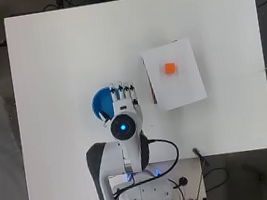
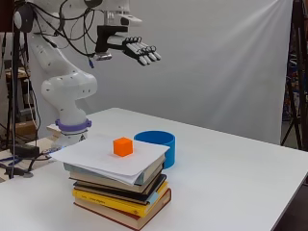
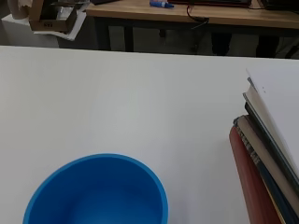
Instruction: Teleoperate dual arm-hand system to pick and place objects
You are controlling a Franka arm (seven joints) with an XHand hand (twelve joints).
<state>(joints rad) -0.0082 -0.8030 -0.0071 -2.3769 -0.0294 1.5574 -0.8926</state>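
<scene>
Nearest the side camera, a stack of books [image 2: 122, 192] under white paper [image 2: 96, 156] carries the orange cube [image 2: 122, 146], a cube with no long axis, faces roughly square to the paper's edges. Blue bowl [image 2: 159, 144] stands just behind, partly hidden overhead by the hand [image 2: 139, 50], raised high above the table, fingers straight, holding nothing.

A lab: white backdrop [image 2: 226, 62], cabled robot arm [image 2: 67, 86], wooden workbench [image 3: 196, 14].
</scene>
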